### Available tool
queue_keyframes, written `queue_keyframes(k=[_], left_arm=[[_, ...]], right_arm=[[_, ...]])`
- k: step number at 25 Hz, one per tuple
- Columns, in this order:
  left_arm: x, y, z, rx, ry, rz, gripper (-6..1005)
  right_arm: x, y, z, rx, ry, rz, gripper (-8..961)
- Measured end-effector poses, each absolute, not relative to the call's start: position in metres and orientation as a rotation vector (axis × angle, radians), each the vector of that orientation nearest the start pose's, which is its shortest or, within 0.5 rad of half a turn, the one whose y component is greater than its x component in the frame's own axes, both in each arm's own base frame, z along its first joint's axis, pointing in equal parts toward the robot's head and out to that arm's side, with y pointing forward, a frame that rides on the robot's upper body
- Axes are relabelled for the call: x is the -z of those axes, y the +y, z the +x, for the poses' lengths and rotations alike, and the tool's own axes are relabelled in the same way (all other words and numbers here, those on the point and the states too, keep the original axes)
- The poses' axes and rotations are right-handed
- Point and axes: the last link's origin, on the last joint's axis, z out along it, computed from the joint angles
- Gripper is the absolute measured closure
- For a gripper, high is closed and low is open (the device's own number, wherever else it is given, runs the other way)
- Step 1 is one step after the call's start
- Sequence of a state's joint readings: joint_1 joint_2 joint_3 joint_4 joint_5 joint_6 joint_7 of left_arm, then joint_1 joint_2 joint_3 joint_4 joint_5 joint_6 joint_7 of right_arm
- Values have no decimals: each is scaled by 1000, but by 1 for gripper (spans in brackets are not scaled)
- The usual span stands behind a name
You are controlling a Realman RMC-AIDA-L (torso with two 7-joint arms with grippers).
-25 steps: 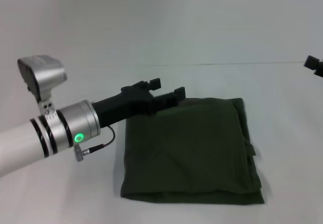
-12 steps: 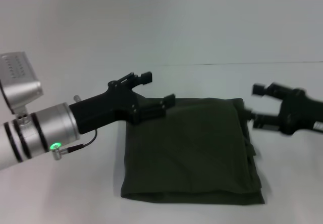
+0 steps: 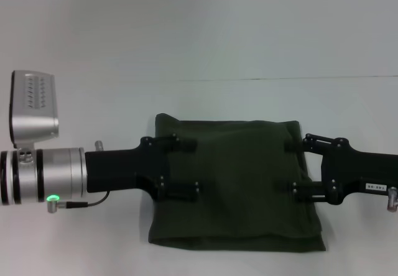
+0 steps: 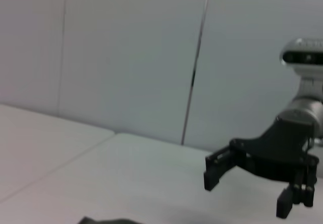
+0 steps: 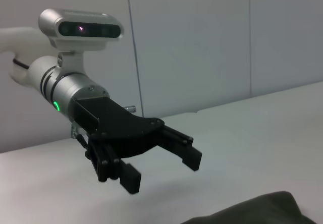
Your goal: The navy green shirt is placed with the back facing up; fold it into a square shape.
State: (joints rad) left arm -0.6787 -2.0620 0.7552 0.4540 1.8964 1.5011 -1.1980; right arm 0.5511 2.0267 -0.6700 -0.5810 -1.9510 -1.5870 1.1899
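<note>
— Two grippers over one cloth, is that right?

— Yes. Nearest the robot is the front hem of the navy green shirt [image 3: 236, 186], which lies folded into a rough square on the white table [image 3: 81, 239], layered edges showing along its near and right sides.

— And the arms?

— In the head view, the left gripper [image 3: 178, 168] reaches in over the shirt's left edge, its two fingers spread wide apart with nothing between them. The right gripper [image 3: 297, 167] comes in over the right edge, fingers likewise spread wide and empty. They face each other across the cloth. Neither touches the fabric.

— Farther back?

— The shirt's far edge, then bare table up to the pale wall [image 3: 199, 21].
</note>
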Motion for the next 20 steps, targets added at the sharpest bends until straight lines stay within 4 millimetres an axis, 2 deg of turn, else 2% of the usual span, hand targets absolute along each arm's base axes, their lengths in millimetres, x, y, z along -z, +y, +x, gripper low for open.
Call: queue_keyframes(k=[4, 20], left_arm=[[34, 351, -224, 748, -386, -2829, 65], [40, 347, -222, 767, -378, -2831, 65]], right_arm=[[-9, 334, 263, -709, 373, -2740, 41], [-7, 337, 259, -704, 357, -2746, 41]])
